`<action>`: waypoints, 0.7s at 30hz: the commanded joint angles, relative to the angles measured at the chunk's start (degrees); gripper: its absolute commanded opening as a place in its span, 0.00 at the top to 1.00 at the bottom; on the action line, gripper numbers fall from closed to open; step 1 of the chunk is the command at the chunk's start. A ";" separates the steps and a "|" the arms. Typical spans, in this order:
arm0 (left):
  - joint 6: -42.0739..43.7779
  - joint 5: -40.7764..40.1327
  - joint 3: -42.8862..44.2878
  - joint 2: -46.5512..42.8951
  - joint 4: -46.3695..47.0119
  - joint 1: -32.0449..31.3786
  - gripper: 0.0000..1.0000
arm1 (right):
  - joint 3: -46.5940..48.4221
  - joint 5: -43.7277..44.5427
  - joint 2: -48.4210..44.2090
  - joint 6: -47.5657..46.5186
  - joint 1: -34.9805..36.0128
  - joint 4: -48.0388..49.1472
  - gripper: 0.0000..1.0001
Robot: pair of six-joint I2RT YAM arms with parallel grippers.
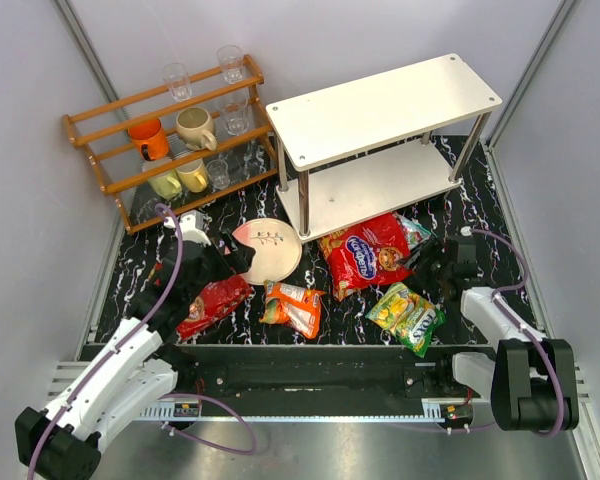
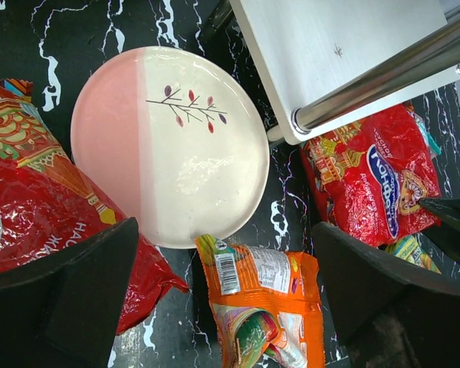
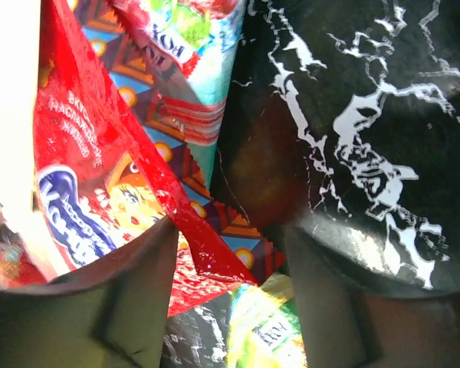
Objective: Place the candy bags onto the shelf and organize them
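on the dark marbled table [image 1: 345,318], seen from above, all five candy bags lie in front of the white shelf [image 1: 380,115], and i see nothing on its tiers. the large red bag [image 1: 365,255] lies at the near foot of the shelf. the teal bag [image 1: 416,232] is just at its right, the yellow-green bag [image 1: 407,317] nearer to me and the orange bag [image 1: 292,307] in the middle. the second red bag [image 1: 213,303] is on the left, near the plate [image 1: 270,250]. my left gripper [image 1: 230,262] hovers over that side, and my right gripper [image 1: 435,262] is just right of the large red bag.

in the left wrist view the fingers [image 2: 61,291] stand wide apart and hold nothing. the orange bag lies below the gap, and the second red bag is beside one finger.

in the right wrist view the fingers [image 3: 100,307] are also apart and empty. a corner of the large red bag lies in the gap, with the yellow-green bag showing beyond it.

i judge that the step in hand is the first pick, by the right arm. to do it well, i would go lower until the pads are on both sides of the flat sealed edge, not the puffed middle. i would close slowly, because the film looks slippery, and lift straight up to free it from the teal bag. i would also keep away from the metal shelf leg [image 2: 391,77] before moving over a tier.
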 commanded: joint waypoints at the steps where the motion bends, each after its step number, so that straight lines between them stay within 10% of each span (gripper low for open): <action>1: -0.47 1.12 -0.74 0.06 3.48 -0.33 0.01 | 0.06 -5.12 2.99 0.94 0.03 7.72 0.82; 2: -0.39 1.21 -0.83 0.24 3.66 -0.33 0.01 | 0.50 -6.51 3.78 0.33 0.03 7.72 1.00; 13: 0.41 3.23 -1.19 -0.55 3.48 -0.68 0.01 | 13.06 -3.01 -18.17 -8.27 0.03 -15.29 1.00; 21: 0.41 3.67 -0.75 -1.51 3.40 -1.21 0.01 | 20.89 -20.75 -16.42 -11.62 0.47 -21.54 1.00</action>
